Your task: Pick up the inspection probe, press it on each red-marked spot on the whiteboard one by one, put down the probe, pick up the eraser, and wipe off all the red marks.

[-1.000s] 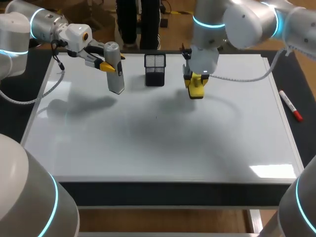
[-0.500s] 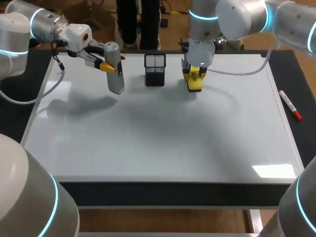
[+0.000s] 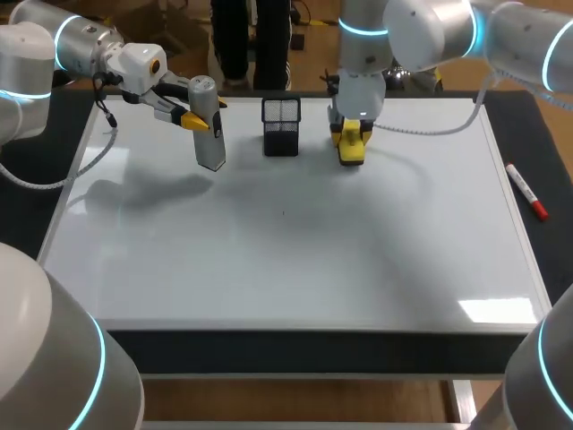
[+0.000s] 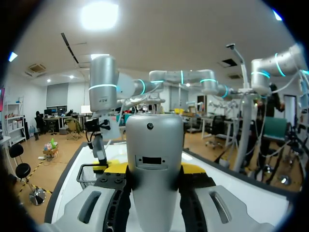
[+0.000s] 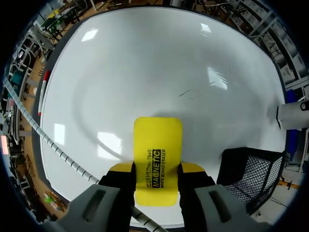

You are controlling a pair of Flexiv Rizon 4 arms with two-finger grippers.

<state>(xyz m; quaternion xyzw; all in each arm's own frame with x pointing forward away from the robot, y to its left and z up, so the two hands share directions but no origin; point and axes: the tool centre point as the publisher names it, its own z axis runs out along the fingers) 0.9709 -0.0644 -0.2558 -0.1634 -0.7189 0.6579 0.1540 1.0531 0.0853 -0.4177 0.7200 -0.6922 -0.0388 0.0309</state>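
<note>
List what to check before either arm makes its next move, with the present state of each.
1. Right gripper shut on the eraser: ok.
2. Left gripper shut on the probe: ok.
3. Probe put down: not ok, it is in the left gripper.
4. Whiteboard free of red marks: ok, none visible; only a faint dark streak.
5. Eraser clear of the mesh basket: ok, apart.
6. Eraser touching the whiteboard: cannot tell.

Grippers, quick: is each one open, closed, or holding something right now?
Left gripper: fingers closed on the inspection probe.
Right gripper: fingers closed on the eraser.
</note>
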